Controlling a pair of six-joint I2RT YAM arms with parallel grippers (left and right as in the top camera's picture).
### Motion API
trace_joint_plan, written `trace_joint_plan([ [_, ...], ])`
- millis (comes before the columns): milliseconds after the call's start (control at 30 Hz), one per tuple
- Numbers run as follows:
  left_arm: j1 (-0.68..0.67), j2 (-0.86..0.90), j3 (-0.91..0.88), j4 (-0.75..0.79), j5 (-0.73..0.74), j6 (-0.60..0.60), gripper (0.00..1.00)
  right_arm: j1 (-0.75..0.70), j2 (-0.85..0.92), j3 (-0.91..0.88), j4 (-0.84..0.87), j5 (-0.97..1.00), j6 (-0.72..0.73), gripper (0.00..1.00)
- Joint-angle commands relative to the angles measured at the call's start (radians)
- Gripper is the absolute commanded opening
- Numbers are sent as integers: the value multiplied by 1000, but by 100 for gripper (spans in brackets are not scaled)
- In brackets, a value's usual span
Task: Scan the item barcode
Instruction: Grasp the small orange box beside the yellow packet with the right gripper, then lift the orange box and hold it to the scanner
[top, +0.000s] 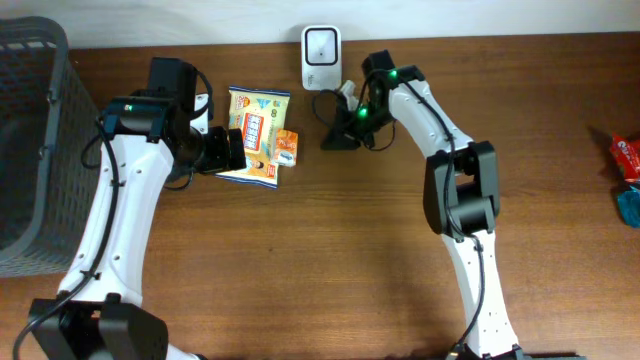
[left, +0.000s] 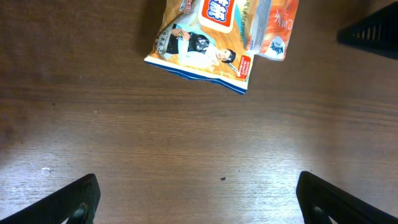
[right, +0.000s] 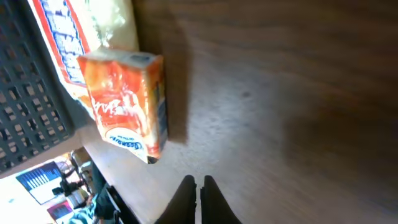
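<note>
Left gripper (left: 198, 179) wide open over the brown wooden surface (top: 330, 260), just short of the yellow printed snack packet (top: 256, 135). Small orange carton (right: 127, 102) lies against the packet's edge. Right gripper (right: 199, 190) closed, empty. Nothing lifted, so pickup and scan remain. White boxy device (top: 320, 45), likely the scanner, at far edge. Grey mesh basket (top: 30, 130) left.

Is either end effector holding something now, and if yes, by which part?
Nothing is held. The left end effector is open, with the snack bag lying ahead of it; the right end effector is shut on nothing, near the orange box.
</note>
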Motion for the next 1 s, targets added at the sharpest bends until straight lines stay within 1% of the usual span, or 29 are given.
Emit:
trace_joint_plan([
  [0,3,0,4,-1,8,-5,99,66,-13,23,7,-16,-64,4],
  [33,3,0,4,-1,8,-5,99,76,-19,43,7,-9,-69,4],
  [100,3,0,4,-1,8,-5,99,112,-39,114,4,46,-87,12],
  [133,3,0,4,-1,8,-5,99,138,-45,153,-3,122,-86,28],
  [167,3,0,4,-1,8,-5,99,175,-46,188,-8,235,-65,39],
  [233,3,0,4,-1,8,-5,99,239,-43,189,-1,501,69,39],
  [267,3,0,4,-1,8,-5,99,272,-41,188,8,606,104,39],
  [300,3,0,4,-1,8,-5,99,310,-40,187,34,666,126,42],
  [333,3,0,4,-1,8,-5,99,330,-40,188,48,689,130,42],
  [400,3,0,4,-1,8,-5,99,370,-40,187,62,815,170,42],
  [500,3,0,4,-1,8,-5,99,376,-37,187,76,853,170,41],
  [533,3,0,4,-1,8,-5,99,376,-29,187,76,888,177,37],
  [567,3,0,4,-1,8,-5,99,375,-23,186,71,890,178,15],
  [600,3,0,4,-1,8,-5,99,369,-23,186,71,890,189,4],
  [633,3,0,4,-1,8,-5,99,357,-27,192,51,890,194,4],
  [700,3,0,4,-1,8,-5,99,293,-32,227,-53,880,222,4],
  [733,3,0,4,-1,8,-5,99,247,-32,240,-98,827,221,4],
  [767,3,0,4,-1,8,-5,99,180,-32,241,-123,671,161,4],
  [800,3,0,4,-1,8,-5,99,143,-32,241,-133,567,131,4],
  [867,3,0,4,-1,8,-5,99,16,-32,240,-178,192,32,4],
  [900,3,0,4,-1,8,-5,99,-21,-32,240,-209,102,0,4],
  [933,3,0,4,-2,8,-5,99,-66,-32,240,-272,57,-44,4],
  [967,3,0,4,-1,8,-5,99,-108,-30,217,-325,58,-88,4],
])
